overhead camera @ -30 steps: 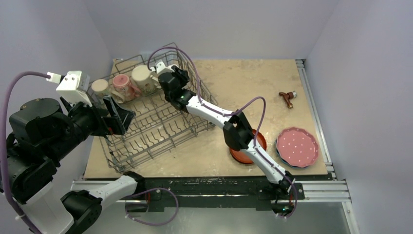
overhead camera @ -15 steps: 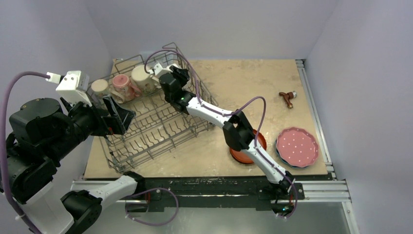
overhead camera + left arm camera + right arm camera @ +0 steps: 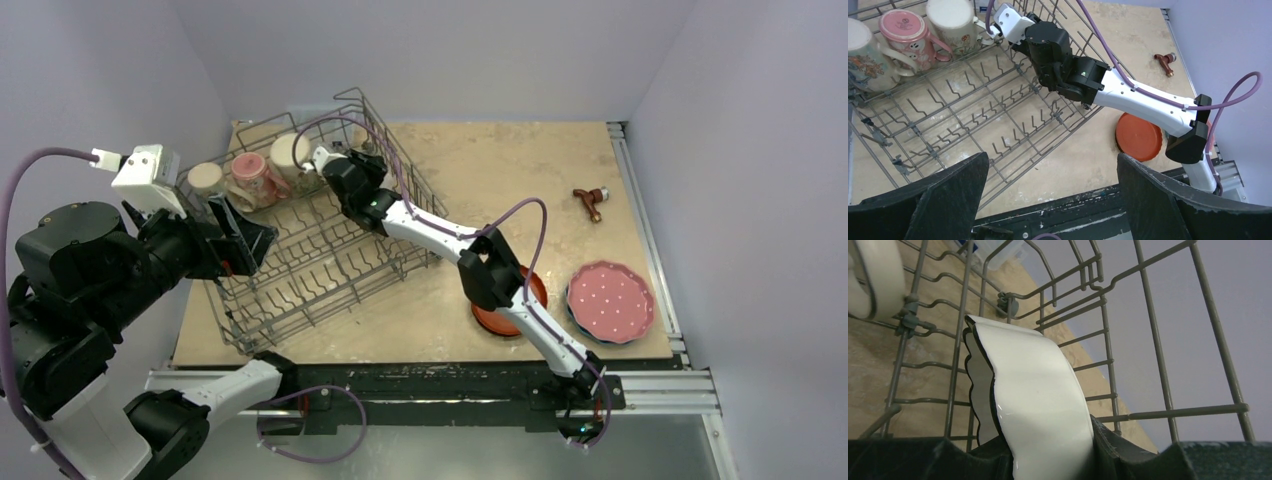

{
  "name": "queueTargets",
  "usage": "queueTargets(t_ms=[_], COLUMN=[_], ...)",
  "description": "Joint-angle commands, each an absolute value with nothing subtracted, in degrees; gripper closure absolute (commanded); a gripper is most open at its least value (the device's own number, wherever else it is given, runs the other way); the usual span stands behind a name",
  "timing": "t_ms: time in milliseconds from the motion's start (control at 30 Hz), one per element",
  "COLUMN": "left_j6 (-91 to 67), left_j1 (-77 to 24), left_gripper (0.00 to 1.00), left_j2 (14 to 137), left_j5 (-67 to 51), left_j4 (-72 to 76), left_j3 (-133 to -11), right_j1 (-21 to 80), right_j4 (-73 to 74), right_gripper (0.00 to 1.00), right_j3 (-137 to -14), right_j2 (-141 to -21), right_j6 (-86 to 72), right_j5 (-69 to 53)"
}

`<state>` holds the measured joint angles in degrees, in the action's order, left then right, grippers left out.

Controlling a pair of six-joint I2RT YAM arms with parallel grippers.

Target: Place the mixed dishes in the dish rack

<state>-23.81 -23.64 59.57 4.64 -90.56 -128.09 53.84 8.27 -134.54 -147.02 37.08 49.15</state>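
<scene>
The grey wire dish rack (image 3: 330,262) stands at the table's left. Three mugs sit along its back-left side: beige (image 3: 205,178), pink (image 3: 248,172) and cream (image 3: 288,155). They also show in the left wrist view, beige (image 3: 863,45), pink (image 3: 900,32) and cream (image 3: 950,20). My right gripper (image 3: 1048,440) is shut on the white fluted bowl (image 3: 1033,385), held on edge inside the rack's far corner (image 3: 1108,340), beside the cream mug. My left gripper (image 3: 1053,200) is open and empty above the rack's near-left side. The red-orange plate (image 3: 535,290) lies under my right arm. The pink dotted plate (image 3: 610,300) lies on the blue plate (image 3: 571,318).
A small brown object (image 3: 592,202) lies at the table's far right. My right arm (image 3: 440,232) stretches diagonally from the front rail over the rack's right side. Purple walls close in the table on the left, back and right.
My right gripper has moved a little down with the bowl, further into the rack beside the cream mug. The left arm has not moved.
</scene>
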Motion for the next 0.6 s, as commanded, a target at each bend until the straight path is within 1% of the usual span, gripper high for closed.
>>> queueTargets(t_ms=[0, 100, 200, 300, 467, 567], left_j6=[-25.3, -25.9, -26.5, -27.0, -28.0, -28.7], left_j1=[-23.3, -23.3, -23.3, -23.3, -23.3, -23.3], left_gripper=[0.01, 0.01, 0.01, 0.02, 0.02, 0.02], left_j2=[59.4, 59.3, 59.0, 58.8, 58.5, 58.2], left_j5=[3.8, 3.6, 3.4, 3.3, 3.1, 2.5], left_j4=[-101.0, -101.0, -101.0, -100.9, -100.4, -99.8], left_j3=[-128.9, -128.8, -128.6, -128.3, -127.6, -126.7], right_j1=[55.7, 56.1, 56.4, 56.8, 57.0, 57.0], right_j4=[8.6, 10.0, 12.8, 15.9, 20.5, 22.7], right_gripper=[0.85, 0.76, 0.55, 0.36, 0.10, 0.03], right_j3=[-133.0, -133.0, -133.6, -133.9, -134.9, -136.3], right_j2=[-145.0, -144.6, -144.0, -143.2, -142.3, -141.7], right_j6=[36.3, 35.9, 34.5, 33.1, 30.4, 27.6], right_j5=[46.7, 46.1, 44.5, 42.3, 40.6, 40.4])
